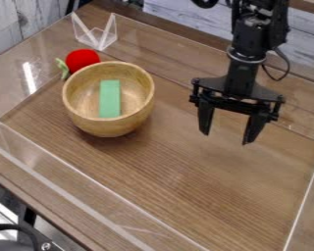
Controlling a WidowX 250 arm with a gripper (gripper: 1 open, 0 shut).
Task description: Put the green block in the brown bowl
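1. The block is lying flat inside the bowl, its long side running from the near wall toward the far wall.
2. The bowl is sitting on the left part of the wooden table.
3. A red toy fruit is resting just behind the bowl, at its far-left rim; whether the two are touching cannot be told.
4. The gripper is hanging over bare table to the right of the bowl, well apart from it, pointing straight down.
5. Its black fingers are standing spread wide, gripping nothing.
6. Clear plastic walls are standing along the table's edges.
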